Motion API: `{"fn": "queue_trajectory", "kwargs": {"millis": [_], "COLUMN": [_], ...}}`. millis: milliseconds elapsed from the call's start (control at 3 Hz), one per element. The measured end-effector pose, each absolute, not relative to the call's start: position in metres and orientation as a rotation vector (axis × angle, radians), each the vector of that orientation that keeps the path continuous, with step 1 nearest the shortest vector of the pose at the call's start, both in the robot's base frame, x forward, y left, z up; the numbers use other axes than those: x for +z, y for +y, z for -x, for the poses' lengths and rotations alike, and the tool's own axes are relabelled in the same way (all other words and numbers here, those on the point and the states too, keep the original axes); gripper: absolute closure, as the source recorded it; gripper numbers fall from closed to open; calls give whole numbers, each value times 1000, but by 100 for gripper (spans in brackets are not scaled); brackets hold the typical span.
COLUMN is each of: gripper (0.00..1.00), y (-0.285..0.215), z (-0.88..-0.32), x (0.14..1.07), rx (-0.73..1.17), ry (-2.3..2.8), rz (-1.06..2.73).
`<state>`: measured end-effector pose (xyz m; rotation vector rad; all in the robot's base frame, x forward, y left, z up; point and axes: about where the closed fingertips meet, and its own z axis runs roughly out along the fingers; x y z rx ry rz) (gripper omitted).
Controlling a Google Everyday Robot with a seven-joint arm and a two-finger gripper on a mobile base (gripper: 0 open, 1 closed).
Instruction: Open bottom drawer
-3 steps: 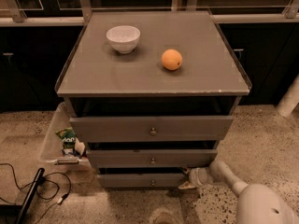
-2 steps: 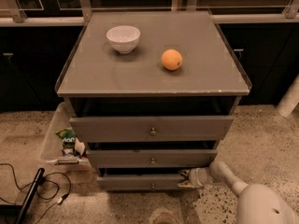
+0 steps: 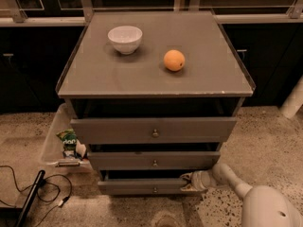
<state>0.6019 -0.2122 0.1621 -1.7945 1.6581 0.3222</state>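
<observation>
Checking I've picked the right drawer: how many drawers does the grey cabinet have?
3: top drawer, middle drawer, bottom drawer, stacked downward. The gripper is at the bottom drawer's right end.

Speckled floor (image 3: 270,131) under dim light, dark cabinets (image 3: 28,74) along the back, clear bin (image 3: 50,143) at left.

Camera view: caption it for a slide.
Pincer at right end of bottom drawer; bowl and orange on cabinet.

Pincer (image 3: 189,181) at bottom drawer (image 3: 137,187) right end; bowl (image 3: 125,38) left of orange (image 3: 174,60).
</observation>
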Motion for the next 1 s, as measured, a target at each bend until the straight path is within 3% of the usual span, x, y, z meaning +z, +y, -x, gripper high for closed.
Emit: {"fn": "queue_trajectory", "kwargs": {"millis": [1000], "gripper": [19], "y": [-212], "z": [-593], "x": [156], "rx": [360], "ry": [1658], "rz": [1773]}}
